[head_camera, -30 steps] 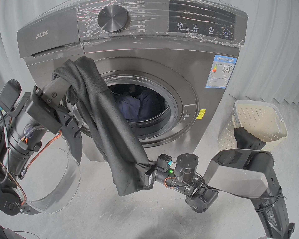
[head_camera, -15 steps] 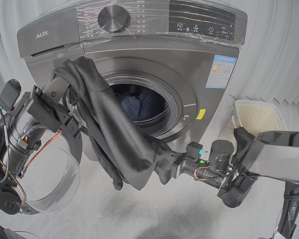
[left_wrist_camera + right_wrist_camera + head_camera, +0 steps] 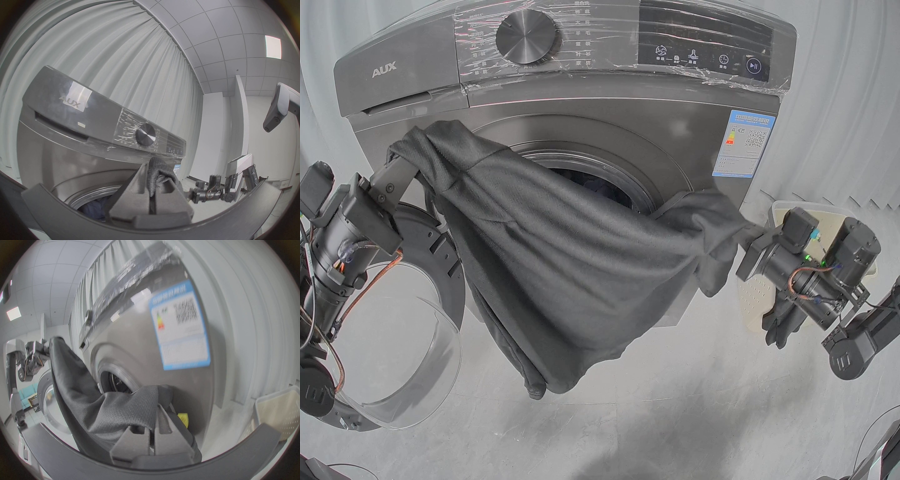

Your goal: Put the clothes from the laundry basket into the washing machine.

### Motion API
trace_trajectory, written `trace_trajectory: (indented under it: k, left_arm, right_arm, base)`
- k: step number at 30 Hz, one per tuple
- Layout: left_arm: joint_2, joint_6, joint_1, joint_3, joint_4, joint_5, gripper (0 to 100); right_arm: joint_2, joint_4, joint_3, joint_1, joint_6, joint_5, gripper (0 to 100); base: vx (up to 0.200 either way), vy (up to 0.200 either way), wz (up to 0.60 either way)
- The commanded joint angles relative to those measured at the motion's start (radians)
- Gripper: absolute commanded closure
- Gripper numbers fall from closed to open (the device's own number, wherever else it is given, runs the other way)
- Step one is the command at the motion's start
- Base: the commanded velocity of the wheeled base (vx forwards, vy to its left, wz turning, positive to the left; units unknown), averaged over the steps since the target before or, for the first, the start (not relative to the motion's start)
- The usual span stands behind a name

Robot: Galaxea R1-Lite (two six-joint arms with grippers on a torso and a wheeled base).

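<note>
Grey curtains (image 3: 850, 94) back the washing machine (image 3: 581, 106), before whose drum mouth (image 3: 597, 181) the black garment (image 3: 562, 262) stretches crosswise, its long axis running from the left gripper (image 3: 407, 167) clamped on one end, left of the mouth, to the right gripper (image 3: 747, 241) clamped on the other, right of it.

Colours and patterns at the washing machine (image 3: 600, 119).
We note a dark grey metallic washing machine with a blue-edged white label (image 3: 744, 144) showing coloured bars, a charcoal garment (image 3: 569, 262) with a fine pinhole weave, navy clothes (image 3: 93, 210) inside the machine, and a cream basket (image 3: 275, 408) dotted with small holes.
</note>
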Motion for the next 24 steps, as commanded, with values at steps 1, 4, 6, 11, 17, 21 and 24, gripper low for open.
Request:
trace_trajectory:
  k: [1,4,6,11,17,21,24]
  left_arm:
    - [0.0,-0.016,0.059,0.017,-0.006,-0.022,100]
    - [0.001,-0.018,0.087,0.022,-0.006,-0.039,100]
    - [0.001,-0.018,0.117,0.022,-0.006,-0.049,100]
    - [0.004,-0.018,0.188,0.023,-0.006,-0.086,100]
    - [0.0,-0.019,0.22,0.017,-0.008,-0.095,100]
    - [-0.002,-0.019,0.225,0.011,-0.008,-0.095,100]
    - [-0.003,-0.027,0.225,0.009,-0.008,-0.095,100]
  right_arm:
    - [-0.093,-0.002,-0.04,-0.014,0.003,-0.002,100]
    - [-0.125,-0.001,-0.079,-0.009,0.004,-0.014,100]
    - [-0.142,0.001,-0.101,-0.002,0.007,-0.034,100]
    - [-0.153,0.003,-0.138,0.0,0.013,-0.041,100]
    - [-0.173,0.015,-0.139,0.006,0.013,-0.041,100]
    - [-0.174,0.015,-0.138,0.02,0.013,-0.052,100]
    - [-0.174,0.016,-0.138,0.021,0.015,-0.054,100]
  base:
    - [0.0,0.0,0.0]
    - [0.0,0.0,0.0]
    - [0.0,0.0,0.0]
    - [0.0,0.0,0.0]
    - [0.0,0.0,0.0]
    - [0.0,0.0,0.0]
    - [0.0,0.0,0.0]
